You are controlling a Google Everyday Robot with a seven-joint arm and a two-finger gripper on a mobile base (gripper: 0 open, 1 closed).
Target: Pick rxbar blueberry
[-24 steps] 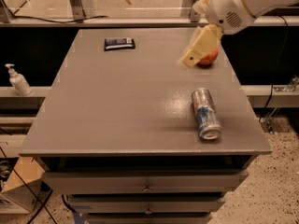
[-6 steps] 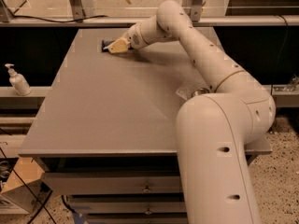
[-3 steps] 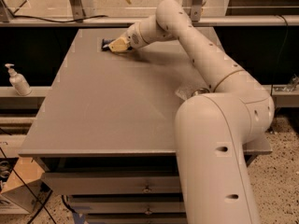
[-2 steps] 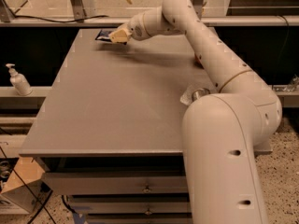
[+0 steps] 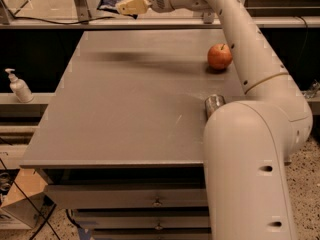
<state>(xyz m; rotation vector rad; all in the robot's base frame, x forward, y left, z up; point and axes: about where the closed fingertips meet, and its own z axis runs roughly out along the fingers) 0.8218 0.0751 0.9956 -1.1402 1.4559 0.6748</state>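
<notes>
The rxbar blueberry (image 5: 109, 2) is a small flat dark bar with pale lettering. It hangs in the air at the top left, well above the far edge of the grey table (image 5: 125, 109). My gripper (image 5: 126, 6) is shut on its right end, with tan fingers (image 5: 132, 5) around it. The white arm reaches in from the lower right and arcs over the table's right side.
A red apple (image 5: 220, 56) sits at the table's far right. The end of a silver can (image 5: 215, 103) shows beside the arm at the right edge. A soap bottle (image 5: 18, 86) stands on a shelf to the left. Drawers lie below the table front.
The gripper closed on the bar at the table's far left and has lifted it up off the surface. The arm has risen, uncovering the apple.
</notes>
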